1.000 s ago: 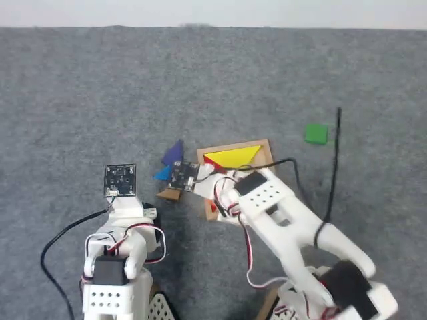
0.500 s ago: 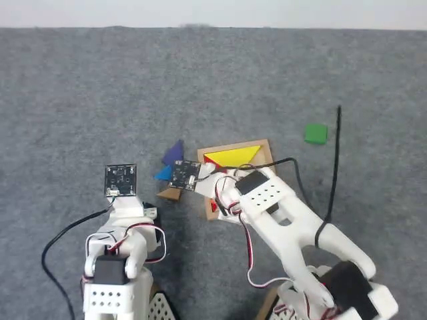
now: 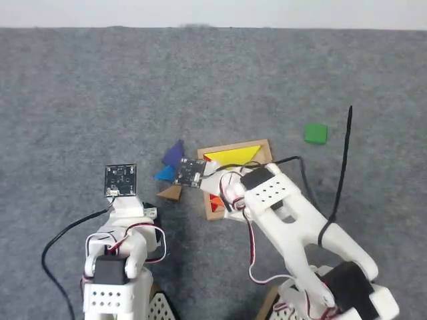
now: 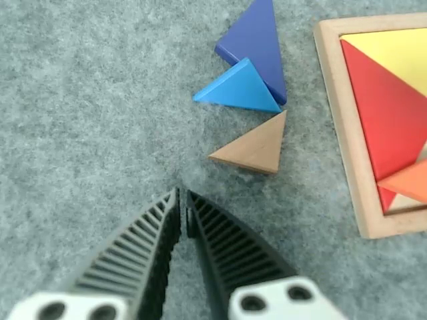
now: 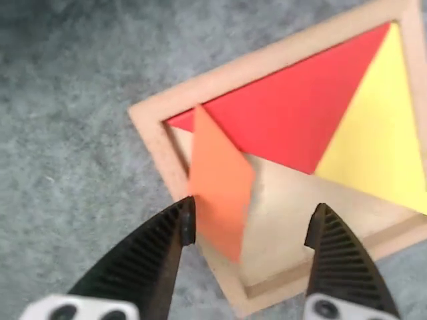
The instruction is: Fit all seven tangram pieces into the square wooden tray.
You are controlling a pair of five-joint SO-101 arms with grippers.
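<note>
Now the orange piece (image 5: 220,183) lies askew in the near-left corner of the square wooden tray (image 5: 150,127), one end overlapping the red triangle (image 5: 293,113). A second ago I couldn't see it from above. The right arm has shifted slightly to the right.

My right gripper (image 5: 253,212) is released, spread wide across the orange piece and grasping nothing. The yellow triangle (image 3: 233,157) fills the far side.

Left of the tray on the surface sit the dark blue (image 4: 257,37), light blue (image 4: 240,88) and brown triangles (image 4: 253,148). My left gripper (image 4: 181,197) is clenched on nothing, just near of them. The green square (image 3: 315,134) lies well apart, far right.
</note>
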